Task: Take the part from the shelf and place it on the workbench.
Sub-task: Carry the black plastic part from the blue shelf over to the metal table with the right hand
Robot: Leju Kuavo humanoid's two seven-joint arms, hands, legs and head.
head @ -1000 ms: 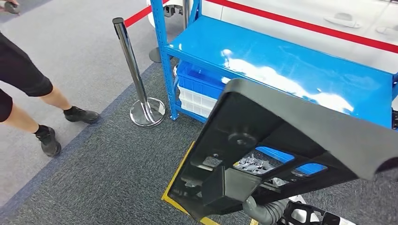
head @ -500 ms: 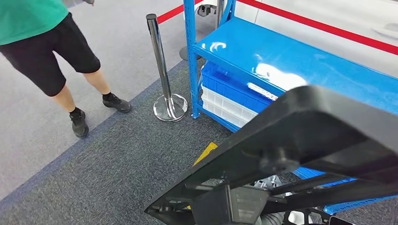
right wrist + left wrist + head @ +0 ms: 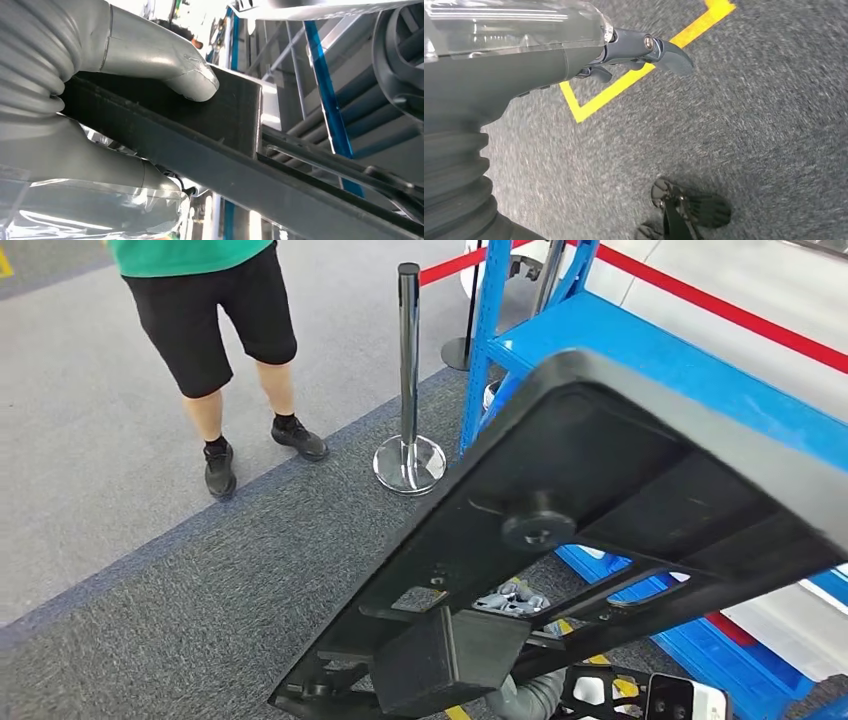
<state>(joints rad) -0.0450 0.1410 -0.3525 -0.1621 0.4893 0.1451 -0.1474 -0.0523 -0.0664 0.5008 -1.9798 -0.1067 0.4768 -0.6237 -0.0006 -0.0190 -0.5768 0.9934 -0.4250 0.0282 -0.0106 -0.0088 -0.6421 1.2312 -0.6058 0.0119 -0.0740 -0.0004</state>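
Grey carpet floor [image 3: 200,610] with yellow tape lines [image 3: 624,85] runs past a blue shelf [image 3: 650,350], a chrome post [image 3: 408,380] and a person [image 3: 215,320] standing. The right robot hand [image 3: 150,65] grips the big black plastic part [image 3: 600,510], held tilted in the air in front of the shelf. The left robot hand [image 3: 634,50] hangs over the floor, its fingers loosely apart, holding nothing.

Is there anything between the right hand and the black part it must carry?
No. The right hand already holds the black part, its thumb pressed flat against it. The workbench is out of frame.
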